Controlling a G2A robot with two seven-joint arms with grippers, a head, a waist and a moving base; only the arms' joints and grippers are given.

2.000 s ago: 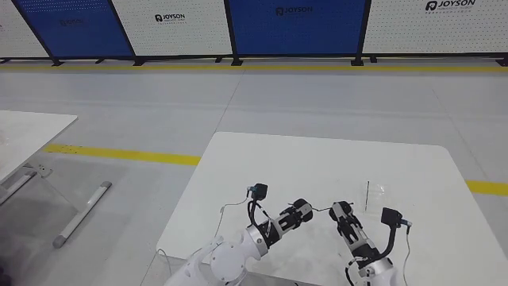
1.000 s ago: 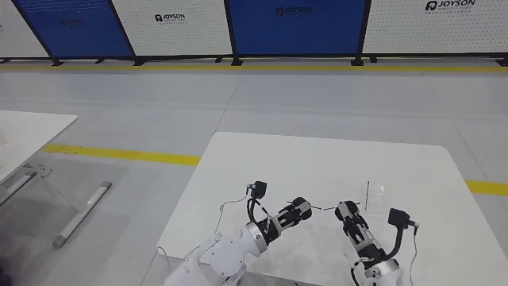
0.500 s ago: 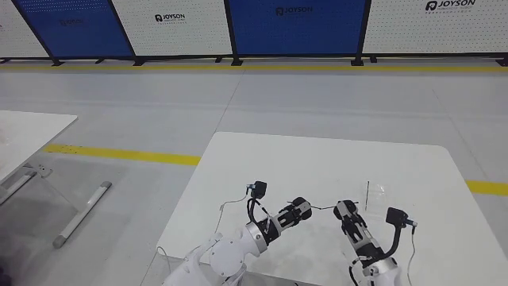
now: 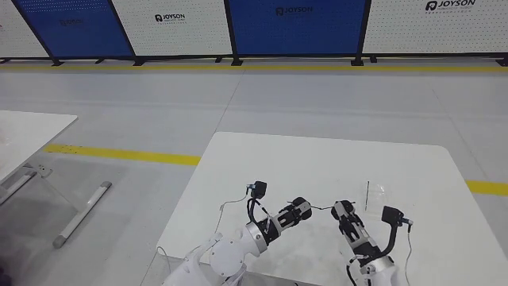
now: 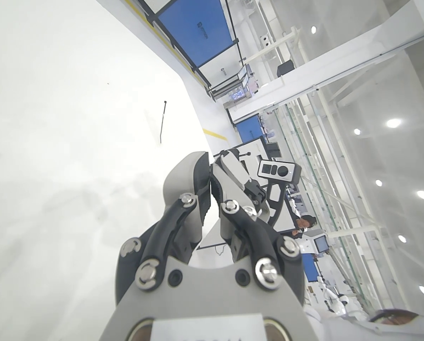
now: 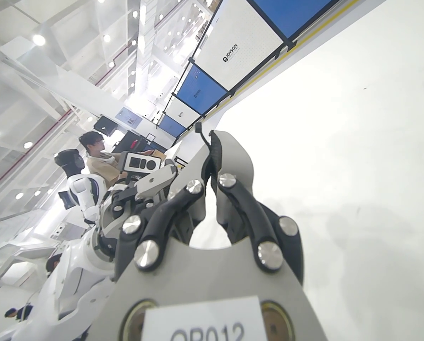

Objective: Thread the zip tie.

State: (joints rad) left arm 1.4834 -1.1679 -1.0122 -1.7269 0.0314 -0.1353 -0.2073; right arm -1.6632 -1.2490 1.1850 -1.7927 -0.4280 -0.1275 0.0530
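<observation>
Two grippers are sitting close together over the near part of the white table [image 4: 317,159]. Their tips are facing each other with a small gap between them.

The right gripper [image 6: 212,143] is squeezing its fingers tight on a thin black tie [image 6: 199,130]. The tie's little square end is poking out just past the fingertips.

The left gripper [image 5: 209,173] is pressing its fingers together too, pad against pad. Seen from the top, the tie is running as a thin dark line across the gap, from the right gripper to the tip of the left one. I cannot tell if the left gripper is really pinching the tie or only touching it.

One second tie [image 4: 367,195] is lying flat on the table, just beside the right gripper, on the side away from the left gripper. It is lying straight, pointing away from the robot, and it is sitting apart from both grippers.

Both grippers are hanging near the table's near edge, well apart from its far edge.
</observation>
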